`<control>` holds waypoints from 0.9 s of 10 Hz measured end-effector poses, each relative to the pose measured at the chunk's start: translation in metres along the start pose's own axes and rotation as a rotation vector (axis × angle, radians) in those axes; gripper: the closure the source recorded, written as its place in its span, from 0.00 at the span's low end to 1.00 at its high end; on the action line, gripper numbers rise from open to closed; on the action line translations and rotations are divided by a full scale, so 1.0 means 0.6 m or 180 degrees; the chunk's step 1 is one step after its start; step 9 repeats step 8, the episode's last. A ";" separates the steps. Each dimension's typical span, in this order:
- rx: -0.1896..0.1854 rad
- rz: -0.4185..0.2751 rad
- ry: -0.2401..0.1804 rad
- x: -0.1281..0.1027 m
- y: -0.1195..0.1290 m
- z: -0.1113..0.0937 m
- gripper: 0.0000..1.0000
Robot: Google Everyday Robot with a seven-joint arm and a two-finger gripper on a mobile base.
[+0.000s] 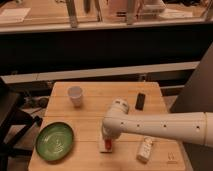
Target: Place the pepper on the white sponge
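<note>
A red pepper (108, 145) lies on a white sponge (104, 146) at the front middle of the wooden table (95, 95). My gripper (107, 136) is right over them, at the end of the white arm (160, 128) that reaches in from the right. The arm's wrist hides most of the gripper and part of the sponge.
A green plate (54, 141) sits at the front left. A white cup (75, 95) stands at the back left. A black object (141, 101) lies at the back right. A white packet (145, 150) lies at the front right. A dark chair (10, 120) is left of the table.
</note>
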 end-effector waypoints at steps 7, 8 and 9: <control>0.0028 -0.0089 0.0038 -0.002 -0.013 -0.008 0.20; 0.0029 -0.0082 0.0068 -0.003 -0.016 -0.013 0.20; 0.0029 -0.0082 0.0068 -0.003 -0.016 -0.013 0.20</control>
